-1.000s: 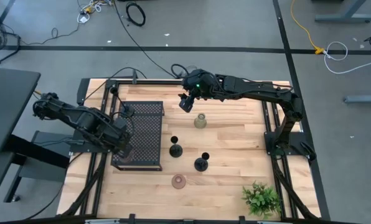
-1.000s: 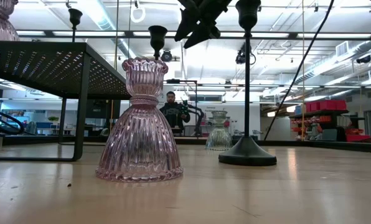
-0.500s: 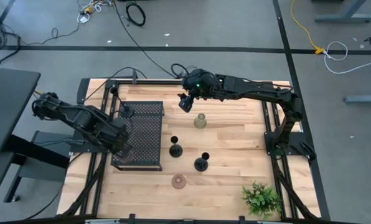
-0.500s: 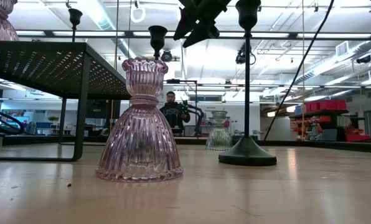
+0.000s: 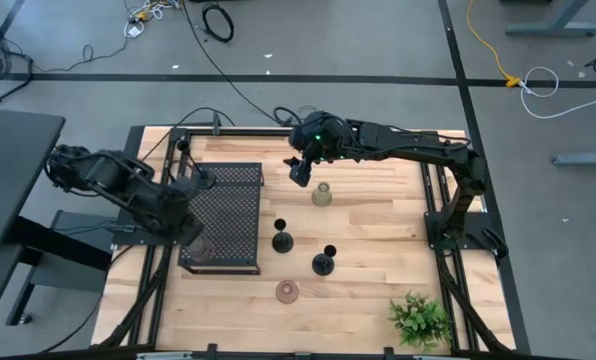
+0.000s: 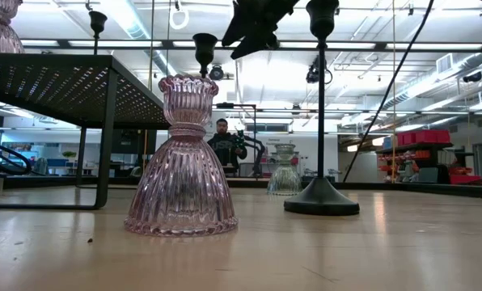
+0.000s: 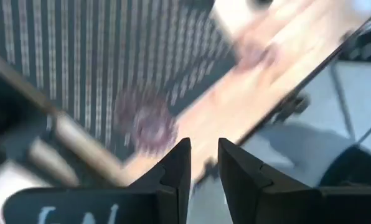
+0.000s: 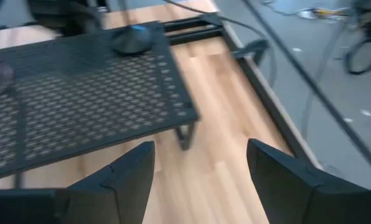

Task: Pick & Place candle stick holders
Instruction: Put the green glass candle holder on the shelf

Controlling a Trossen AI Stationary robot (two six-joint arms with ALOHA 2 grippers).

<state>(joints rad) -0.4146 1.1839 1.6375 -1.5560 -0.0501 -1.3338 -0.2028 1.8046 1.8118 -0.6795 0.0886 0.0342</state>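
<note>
Pulling back off the perforated stand (image 5: 228, 212), the left gripper (image 5: 190, 232) leaves a pink holder (image 5: 202, 246) there, fingers nearly closed, empty; right gripper (image 5: 300, 170), fingers open, nears the pale green holder (image 5: 321, 194)

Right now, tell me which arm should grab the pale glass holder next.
Right. The right gripper hangs open just beside the pale glass holder, while the left gripper sits nearly shut at the black stand, across the table.

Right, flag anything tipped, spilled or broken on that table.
Nothing stands out. The pink glass holder, the pale green one and both black holders stand upright on the table; no spill or breakage shows.
</note>
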